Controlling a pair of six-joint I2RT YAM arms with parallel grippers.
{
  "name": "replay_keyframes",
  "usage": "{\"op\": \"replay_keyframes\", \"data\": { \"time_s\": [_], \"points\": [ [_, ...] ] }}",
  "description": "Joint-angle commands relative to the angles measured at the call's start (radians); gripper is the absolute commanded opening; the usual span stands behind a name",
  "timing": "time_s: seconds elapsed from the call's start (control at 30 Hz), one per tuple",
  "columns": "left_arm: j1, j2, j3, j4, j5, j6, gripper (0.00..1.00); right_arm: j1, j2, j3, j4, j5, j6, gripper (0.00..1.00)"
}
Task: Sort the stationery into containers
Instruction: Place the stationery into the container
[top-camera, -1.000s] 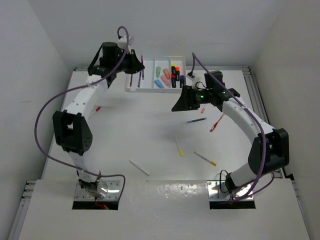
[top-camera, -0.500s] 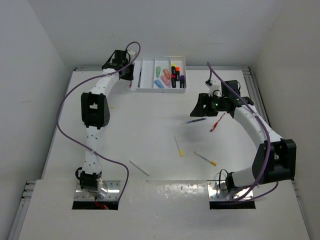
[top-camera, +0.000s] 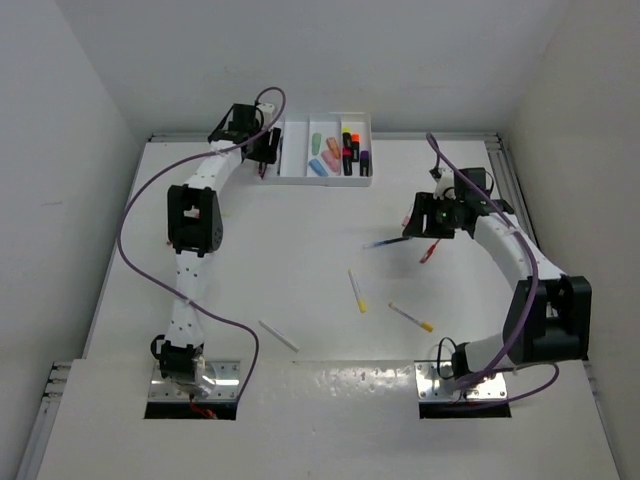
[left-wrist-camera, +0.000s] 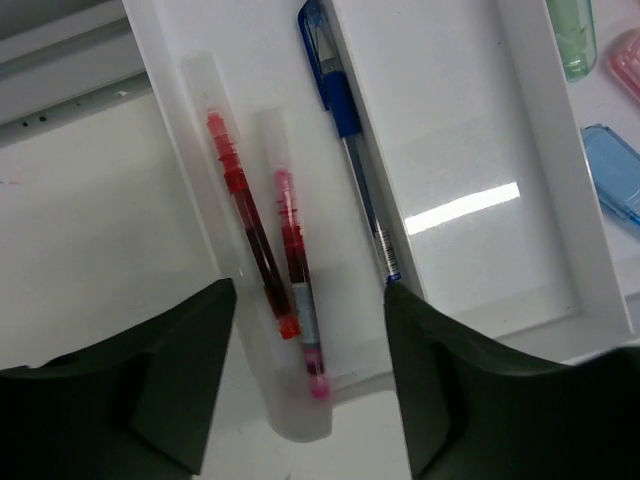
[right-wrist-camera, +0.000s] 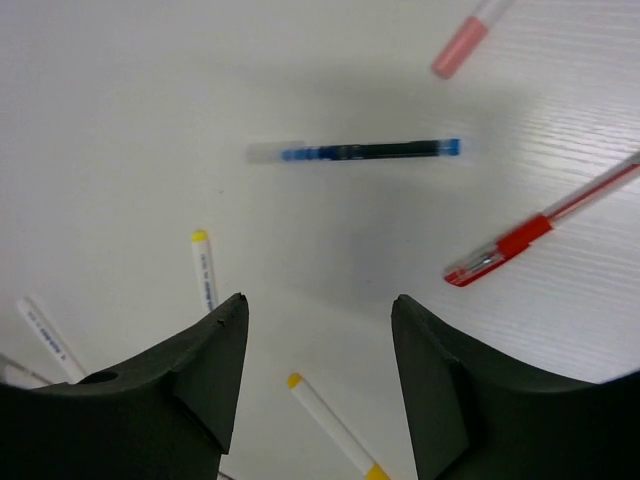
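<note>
While the white tray (top-camera: 340, 182) sits close against the far edge of the table (top-camera: 280, 250), its four compartments running near to far, the left gripper (left-wrist-camera: 308, 296) hangs over its left end, jaws spread and nothing between them. Below it a dark red pen (left-wrist-camera: 245, 235) and a pinker red pen (left-wrist-camera: 296, 265) lie side by side by the tray's left wall, long axes along the compartment. A blue pen (left-wrist-camera: 355, 165) lies parallel to them against a divider. Highlighters (top-camera: 330, 158) and markers fill the two compartments farthest to the right. A wide bare stretch of table separates the tray from the scattered pens. The right gripper (right-wrist-camera: 320, 305) hovers near the table's right edge, jaws apart and empty, over a loose blue pen (right-wrist-camera: 355, 151) that lies left to right, in line with the two fingers. Just beside it a red-capped pen (right-wrist-camera: 500, 248) lies on a diagonal. Two yellow-tipped pens (top-camera: 357, 291) and a white pen (top-camera: 279, 335) lie well apart nearer the arm bases
</note>
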Motion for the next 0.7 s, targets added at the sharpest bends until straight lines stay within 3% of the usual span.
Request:
{"op": "replay_keyframes", "data": {
  "time_s": [0.0, 0.13, 0.3, 0.53, 0.67],
  "points": [
    [-0.001, -0.026, 0.014, 0.061, -0.023, -0.009, 0.71, -0.024, 0.024, -0.017, 0.032, 0.122, 0.024, 0.58],
    [0.019, -0.075, 0.000, 0.100, -0.023, -0.049, 0.73, -0.023, 0.038, -0.065, 0.097, 0.193, 0.035, 0.53],
    [0.040, -0.270, -0.101, 0.152, 0.043, -0.075, 0.73, -0.014, 0.072, -0.054, 0.121, 0.303, 0.029, 0.45],
    [0.043, -0.625, -0.499, 0.166, 0.146, -0.066, 0.73, 0.093, 0.144, 0.000, 0.134, 0.331, 0.017, 0.48],
    [0.061, -0.753, -0.630, 0.079, 0.285, 0.047, 0.73, 0.120, 0.155, 0.033, 0.112, 0.343, -0.106, 0.52]
  ]
}}
